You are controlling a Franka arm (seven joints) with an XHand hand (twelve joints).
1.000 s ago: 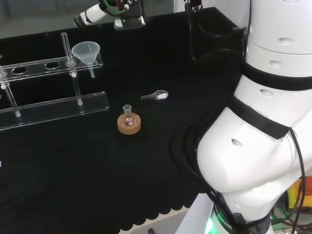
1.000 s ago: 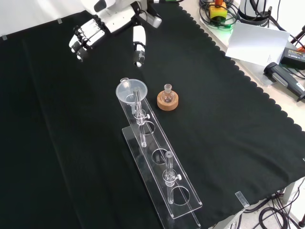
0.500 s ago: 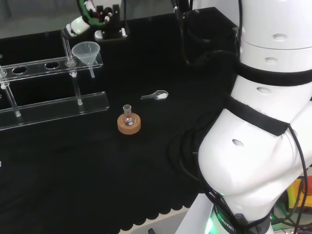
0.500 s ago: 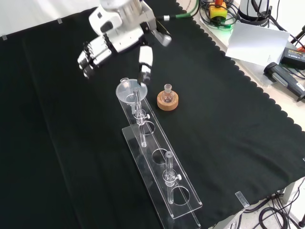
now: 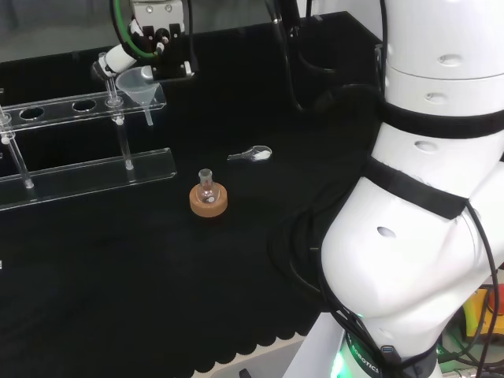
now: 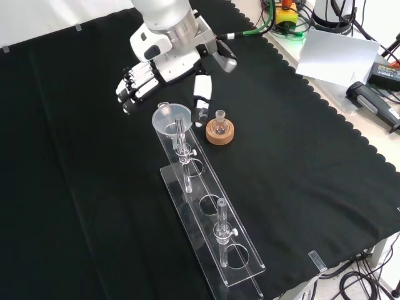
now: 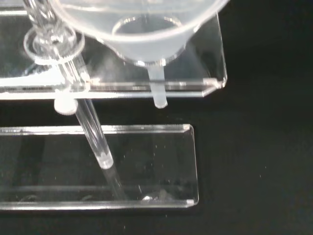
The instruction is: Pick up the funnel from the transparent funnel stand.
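From the front view I see my hand (image 6: 164, 65) just above the funnel (image 6: 172, 119), its fingers (image 6: 132, 87) spread and straight to one side and the thumb to the other, gripping nothing, while the funnel sits in the end hole of the transparent funnel stand (image 6: 212, 215), beside the small flask (image 6: 219, 123) on its cork ring (image 6: 220, 134).

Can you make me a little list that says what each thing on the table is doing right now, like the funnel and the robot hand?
funnel: sitting in the end hole of the clear funnel stand, spout pointing down
robot hand: open, fingers and thumb either side of the funnel's rim, not gripping it
small flask: upright on a cork ring, beside the stand
spoon: lying on the black cloth
other stand holes: two with upright glass tubes, the rest empty
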